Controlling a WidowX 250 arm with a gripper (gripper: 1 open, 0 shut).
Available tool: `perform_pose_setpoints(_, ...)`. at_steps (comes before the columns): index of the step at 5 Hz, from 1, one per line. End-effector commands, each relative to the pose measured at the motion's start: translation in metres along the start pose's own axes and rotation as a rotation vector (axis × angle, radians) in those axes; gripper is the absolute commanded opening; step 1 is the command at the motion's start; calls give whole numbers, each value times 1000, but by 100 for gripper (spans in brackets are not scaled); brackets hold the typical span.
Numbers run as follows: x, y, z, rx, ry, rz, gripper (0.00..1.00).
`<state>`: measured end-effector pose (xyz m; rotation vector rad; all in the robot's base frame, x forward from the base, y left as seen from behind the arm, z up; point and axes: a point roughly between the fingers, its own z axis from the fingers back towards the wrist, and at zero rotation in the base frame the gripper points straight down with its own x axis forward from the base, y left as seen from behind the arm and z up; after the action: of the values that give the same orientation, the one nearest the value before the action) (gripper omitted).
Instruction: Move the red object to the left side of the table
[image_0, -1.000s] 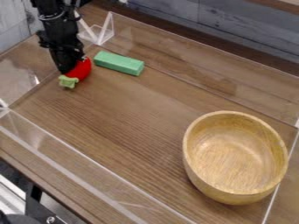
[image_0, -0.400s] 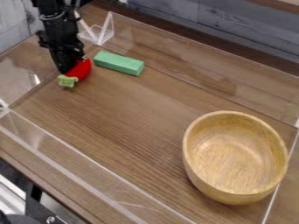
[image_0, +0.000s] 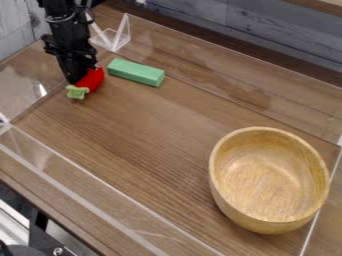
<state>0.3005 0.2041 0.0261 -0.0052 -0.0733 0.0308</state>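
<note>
1. Evidently, gripper (image_0: 74, 72) is pointing down, fingers pressing together; any grip is undeterminable.
2. Meanwhile, red object (image_0: 92, 76) is lying on table (image_0: 147, 135), touching gripper, between it and green block (image_0: 135, 71).

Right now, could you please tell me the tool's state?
Tool: closed, down at the small glossy red oval toy; whether it grips it cannot be told.

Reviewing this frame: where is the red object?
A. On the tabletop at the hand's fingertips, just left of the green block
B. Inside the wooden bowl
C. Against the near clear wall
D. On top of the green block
A: the red object sits on the wood at the tips of the hand, just left of the green block and far from the wooden bowl.
</note>
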Motion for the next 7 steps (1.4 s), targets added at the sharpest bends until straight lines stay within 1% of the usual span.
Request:
perform_pose_setpoints(1, 6, -8, 1, 4, 3, -15, 100)
perform_pose_setpoints(2, 7, -9, 2, 3, 8, -11, 100)
perform_pose_setpoints(3, 7, -11, 8, 2, 9, -7, 100)
perform_pose_setpoints(7, 14, -19, -9, -13, 32, -9, 100)
